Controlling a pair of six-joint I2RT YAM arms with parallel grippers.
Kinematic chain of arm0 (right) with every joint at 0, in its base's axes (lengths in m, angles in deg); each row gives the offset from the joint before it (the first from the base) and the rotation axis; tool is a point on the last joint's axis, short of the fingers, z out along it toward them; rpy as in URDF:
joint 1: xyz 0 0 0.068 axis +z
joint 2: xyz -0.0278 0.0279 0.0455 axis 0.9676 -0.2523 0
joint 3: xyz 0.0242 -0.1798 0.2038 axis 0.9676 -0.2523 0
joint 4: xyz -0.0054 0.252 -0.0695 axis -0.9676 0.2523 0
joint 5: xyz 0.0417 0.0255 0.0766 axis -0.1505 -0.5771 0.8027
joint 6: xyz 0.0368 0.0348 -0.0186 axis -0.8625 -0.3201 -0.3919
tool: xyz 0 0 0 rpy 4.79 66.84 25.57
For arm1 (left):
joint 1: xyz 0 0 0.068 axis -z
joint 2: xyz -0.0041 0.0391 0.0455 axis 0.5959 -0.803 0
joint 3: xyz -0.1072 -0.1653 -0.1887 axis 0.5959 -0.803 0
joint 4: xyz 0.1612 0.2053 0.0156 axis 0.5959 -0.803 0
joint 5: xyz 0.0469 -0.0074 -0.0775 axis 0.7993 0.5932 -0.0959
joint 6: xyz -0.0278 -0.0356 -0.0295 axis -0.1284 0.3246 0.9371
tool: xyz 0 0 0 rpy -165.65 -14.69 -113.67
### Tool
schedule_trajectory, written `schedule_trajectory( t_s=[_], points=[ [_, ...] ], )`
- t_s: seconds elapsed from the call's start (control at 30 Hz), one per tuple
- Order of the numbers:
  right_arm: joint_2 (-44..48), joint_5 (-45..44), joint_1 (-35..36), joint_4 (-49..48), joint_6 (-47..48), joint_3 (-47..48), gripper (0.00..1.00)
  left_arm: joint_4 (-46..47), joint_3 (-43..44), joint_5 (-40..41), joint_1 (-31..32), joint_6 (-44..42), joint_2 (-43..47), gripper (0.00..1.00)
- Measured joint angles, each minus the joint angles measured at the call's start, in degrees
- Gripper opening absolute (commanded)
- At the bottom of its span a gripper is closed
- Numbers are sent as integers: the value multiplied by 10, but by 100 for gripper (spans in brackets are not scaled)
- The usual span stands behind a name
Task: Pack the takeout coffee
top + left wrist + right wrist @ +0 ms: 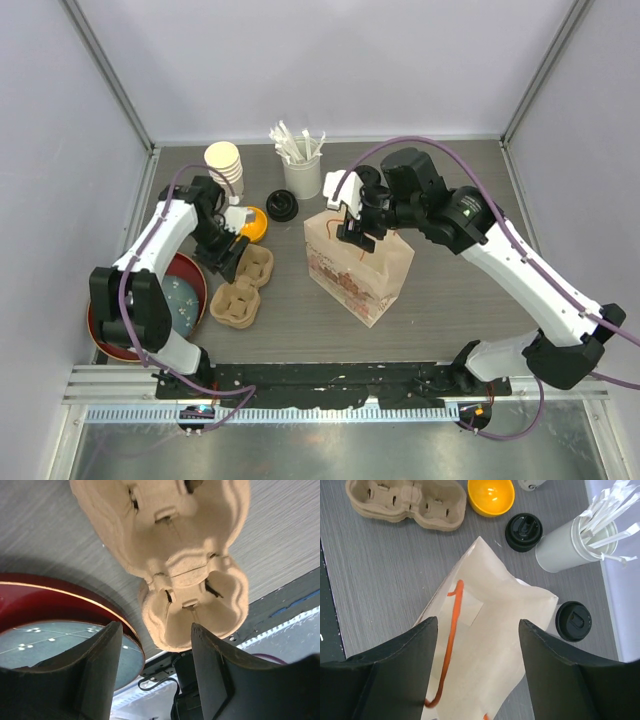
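Grey wood-grain desk (450,300). A brown paper bag with orange handles (355,270) stands about mid-desk. The right gripper (478,622) hangs tilted over it, jaws wide apart, gripping nothing, only the bag's paper below. A red round bowl (192,272) sits at the near-left corner with a speckled grey-blue plate (185,300) lying in it. A brown moulded-pulp cup carrier (240,290) is just right of the bowl, between the bowl and the bag. The left gripper (153,630) is low over the carrier's near end, jaws parted and clamped on nothing. The carrier's rim is close to one finger (210,670); can't tell if they touch. A pale cup full of paper-wrapped straws (302,172) stands at the middle of the far edge, and a stack of lidless cream cups (225,165) is left of it. A small yellow bowl (252,222) sits nearer, between that stack and the carrier. A round black lid piece (281,206) is just right of the yellow bowl; it looks black all the way down its side. Takeout coffee: one small white paper cup with a round black plastic lid (573,621) stands on the desk just beside the bag's far side. It shows in the right wrist view; the right wrist partly hides it from the top camera. Can't locate the second cup.
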Motion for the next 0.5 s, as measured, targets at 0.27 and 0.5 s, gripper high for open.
schedule_trajectory(
  t_s=[0.27, 0.5],
  points=[
    [37, 0, 0, -29, -7, -25, 71, 17, -70, 47, 0, 2, -2, 49],
    [40, -4, 0, -37, -10, -41, 71, 36, -70, 49, 0, 11, -12, 32]
  ],
)
